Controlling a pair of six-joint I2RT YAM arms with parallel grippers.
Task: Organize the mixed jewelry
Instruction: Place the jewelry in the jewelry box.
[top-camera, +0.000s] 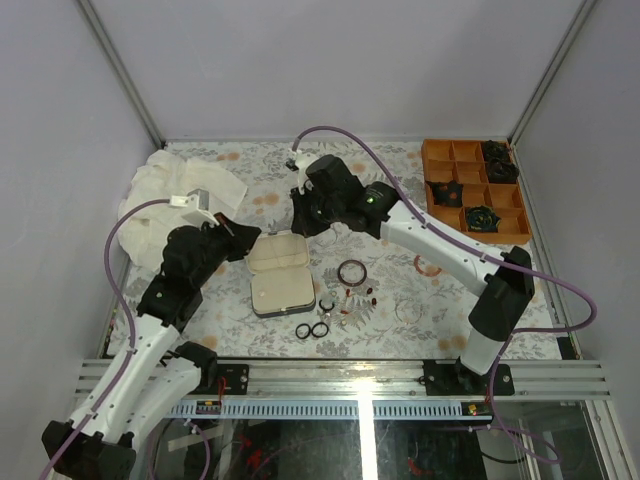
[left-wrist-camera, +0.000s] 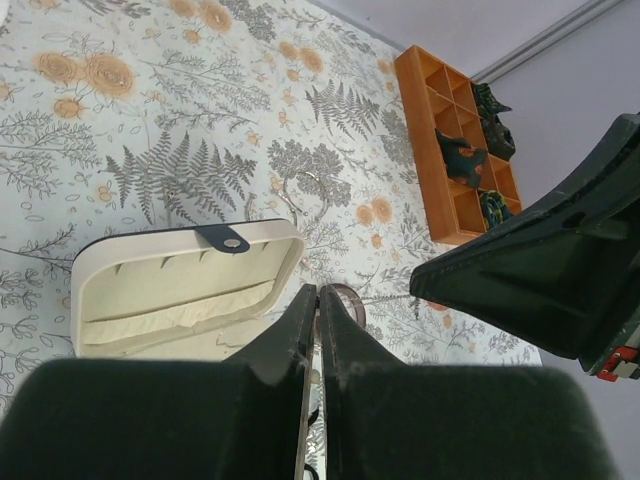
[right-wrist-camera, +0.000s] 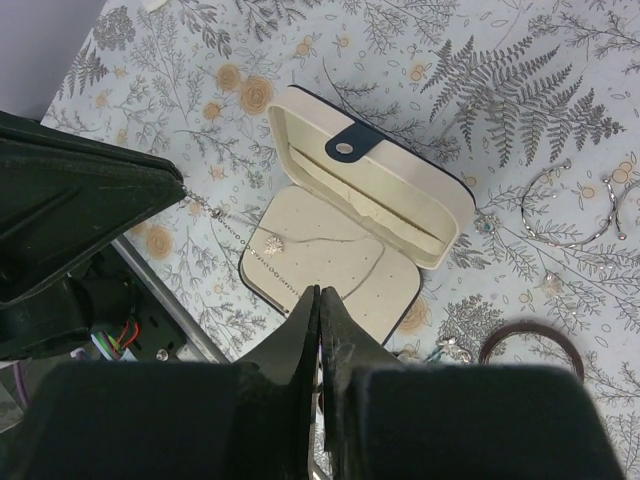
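Over the open case (right-wrist-camera: 330, 275), centre of frame, both grippers are sitting pinched fully narrow. A chain necklace (right-wrist-camera: 235, 222) with a small pendant (right-wrist-camera: 272, 243) is running taut from the left gripper (left-wrist-camera: 318, 292) tip to the right gripper (right-wrist-camera: 320, 292). It's looking like each is holding one end. A slack strand is hanging above the cream lining.

Risks I'm seeing:
- Arms drifting apart while both are clamping: the chain is either snapping or sliding out of one pinch. Links that thin are giving the pads almost nothing to bite.
- One side letting go first: the free end is swinging, and the pendant is dragging over the case rim onto the surface or knotting up.
- The chain is hanging close to the snap tab on the lid, so I'm expecting a snag there if it's lowered crooked.

Other pieces are lying loose right of and below the case: dark bangle (top-camera: 352, 271), black rings (top-camera: 303, 331), red beads (top-camera: 372, 295), silver hoops (top-camera: 408, 310). The right arm is reaching above them, so a low pass risks scattering beads into the floral print. The orange tray (top-camera: 440, 160) is sitting well apart at upper right.
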